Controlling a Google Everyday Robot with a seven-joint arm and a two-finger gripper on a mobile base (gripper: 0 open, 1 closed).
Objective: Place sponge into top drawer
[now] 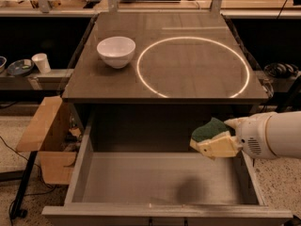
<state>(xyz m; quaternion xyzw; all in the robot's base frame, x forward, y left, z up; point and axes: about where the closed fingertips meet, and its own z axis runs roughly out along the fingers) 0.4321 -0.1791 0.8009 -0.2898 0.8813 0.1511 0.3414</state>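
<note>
Currently I see the gripper (207, 141) over the right rear part of the open top drawer (141, 182), raised above its floor and just in front of the table's front edge. Its cream fingers (220, 146) are closed on the sponge (211, 129), which sits green side up, with the yellow foam showing along the lower edge. The sponge is clear of the drawer floor and touches neither wall. The white arm (277, 134) enters from the right, crossing above the drawer's right side wall.

A dark shadow (190, 190) lies on the drawer floor, below and a little left of the gripper. The drawer is pulled well out.

On the table top (94, 81), a white bowl (116, 51) stands upright at the left, just outside a bright ring of light (141, 76). To the left of the drawer is a cardboard box (43, 126) with its flap open. On the shelf further left stand a white paper cup (41, 62) and a small dish (18, 68). Headphones (281, 69) lie on the shelf to the right.
</note>
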